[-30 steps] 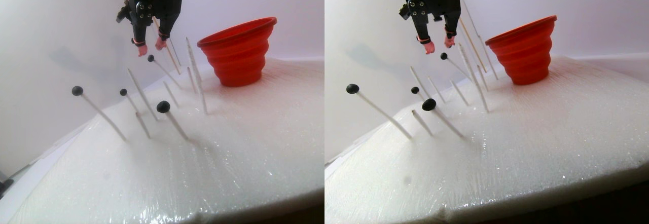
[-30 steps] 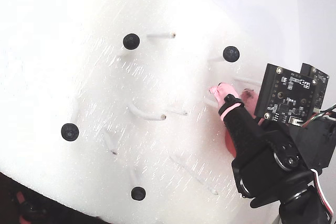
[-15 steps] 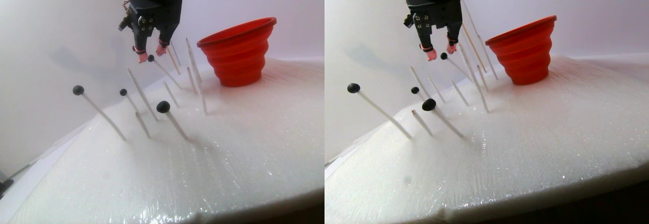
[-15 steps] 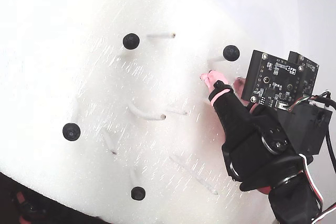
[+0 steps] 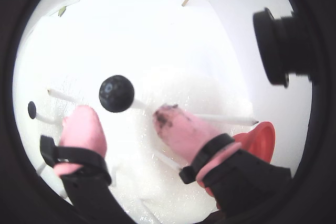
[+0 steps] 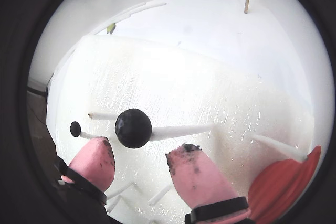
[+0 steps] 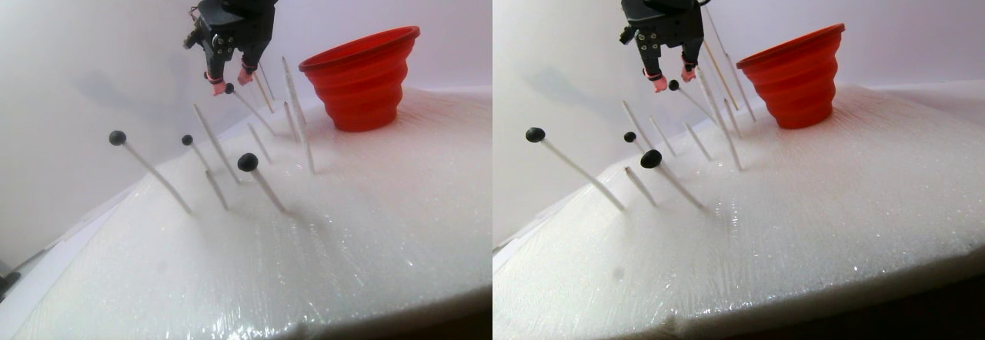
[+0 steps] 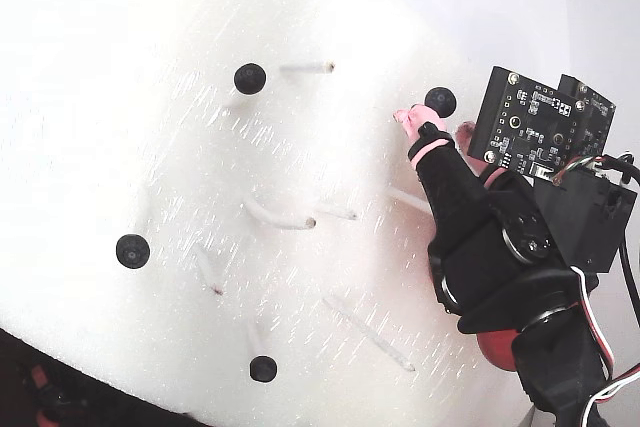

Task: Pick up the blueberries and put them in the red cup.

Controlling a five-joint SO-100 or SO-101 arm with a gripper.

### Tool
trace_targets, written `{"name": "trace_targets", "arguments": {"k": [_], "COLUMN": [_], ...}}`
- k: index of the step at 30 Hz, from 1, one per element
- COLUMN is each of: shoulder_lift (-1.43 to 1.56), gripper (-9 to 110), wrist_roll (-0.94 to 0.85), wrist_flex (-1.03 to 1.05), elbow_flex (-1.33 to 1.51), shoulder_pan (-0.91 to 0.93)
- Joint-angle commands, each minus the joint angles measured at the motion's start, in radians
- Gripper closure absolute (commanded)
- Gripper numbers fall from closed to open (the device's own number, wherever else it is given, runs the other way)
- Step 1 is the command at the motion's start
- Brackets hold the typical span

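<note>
Seen through a wrist view, the gripper (image 6: 140, 161) has its two pink padded fingers (image 6: 195, 174) spread apart, with a dark round blueberry (image 6: 133, 128) just ahead of the gap between the tips, not yet touched. The berry sits on the end of a thin white peg (image 6: 181, 130) stuck in a white foam slab (image 6: 210, 87). A sliver of the red cup (image 6: 283, 187) shows at lower right. In the fixed view, three more blueberries sit on pegs well apart across the foam: one near the lower edge (image 8: 263, 369), one at left (image 8: 132, 251), one further up (image 8: 250, 78). In the stereo pair view, the red cup (image 7: 362, 78) stands upright at the far end of the foam, to the right of the gripper (image 7: 228, 83)
</note>
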Motion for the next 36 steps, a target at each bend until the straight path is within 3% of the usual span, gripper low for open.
{"name": "trace_targets", "arguments": {"k": [1, 36], "shoulder_lift": [0.008, -0.089], "gripper": [81, 83], "wrist_roll": [0.006, 0.04], "wrist_flex": [-0.034, -0.127], "elbow_flex": [-0.077, -0.117], "shoulder_pan": [-0.054, -0.091]}}
